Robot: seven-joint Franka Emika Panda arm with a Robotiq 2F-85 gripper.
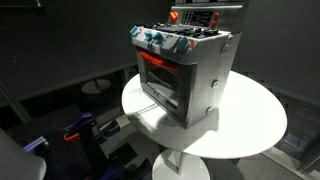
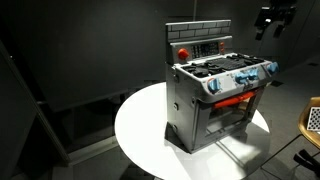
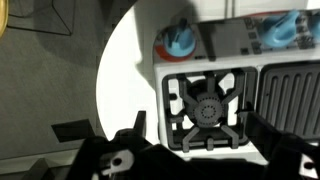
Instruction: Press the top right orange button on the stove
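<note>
A grey toy stove [image 1: 190,75] stands on a round white table [image 1: 255,125]; it shows in both exterior views [image 2: 215,95]. Its upright back panel [image 2: 200,42] carries an orange-red button [image 2: 183,51] and a small display. Blue knobs [image 2: 240,78] line the front edge above the orange-handled oven door [image 2: 228,102]. My gripper [image 2: 273,20] hangs in the air above and beside the stove's front corner, touching nothing. In the wrist view my gripper [image 3: 195,140] is open and empty, its dark fingers spread over a black burner [image 3: 208,105]. The back panel is out of the wrist view.
The table's bare top [image 2: 140,130] extends around the stove and shows in the wrist view [image 3: 120,70]. Blue and purple items [image 1: 78,130] sit on my dark mount beside the table. A pale object [image 2: 312,120] stands at the frame edge. Dark curtains surround the scene.
</note>
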